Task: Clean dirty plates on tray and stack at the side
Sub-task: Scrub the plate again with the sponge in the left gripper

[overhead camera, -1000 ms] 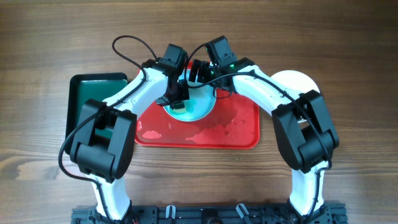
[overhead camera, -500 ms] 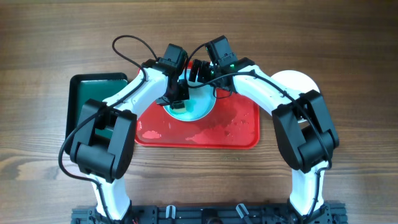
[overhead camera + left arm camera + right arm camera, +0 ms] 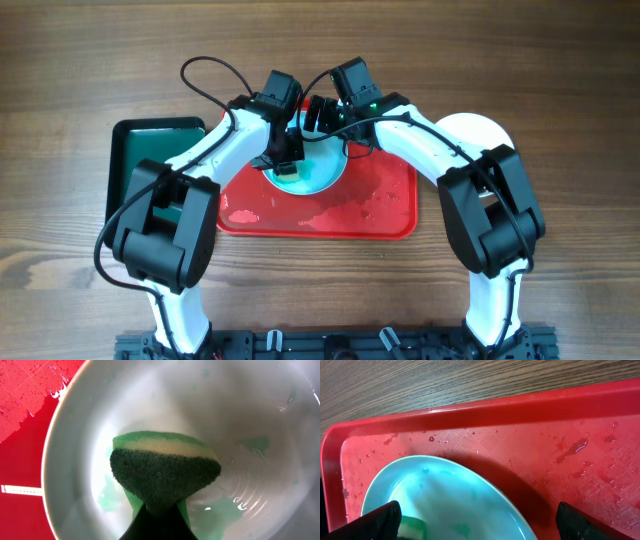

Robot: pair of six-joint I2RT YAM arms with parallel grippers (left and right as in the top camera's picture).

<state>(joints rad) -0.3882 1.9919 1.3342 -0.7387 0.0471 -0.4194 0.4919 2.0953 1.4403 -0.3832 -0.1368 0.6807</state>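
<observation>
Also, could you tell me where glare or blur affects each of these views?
Overhead: sharp and evenly lit, though the arms hide most of the plate. Left wrist: sponge crisp, wet glints on the plate. Right wrist: wet sheen on the red tray, dark fingertips blurred.

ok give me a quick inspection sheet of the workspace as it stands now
surface: wooden table, bare wood around the trays
job's things: red tray wet with droplets; plate on it, green smears showing; white plate off the tray to the right, partly hidden by the arm, count unclear
clutter: dark green tray left of the red one
grippers: left gripper shut on a sponge resting on the plate; right gripper open, fingers wide at the plate's rim, contact unclear
cables: black cables loop around both wrists, one crossing over the plate
surroundings: black rail at the near edge, otherwise nothing seen
</observation>
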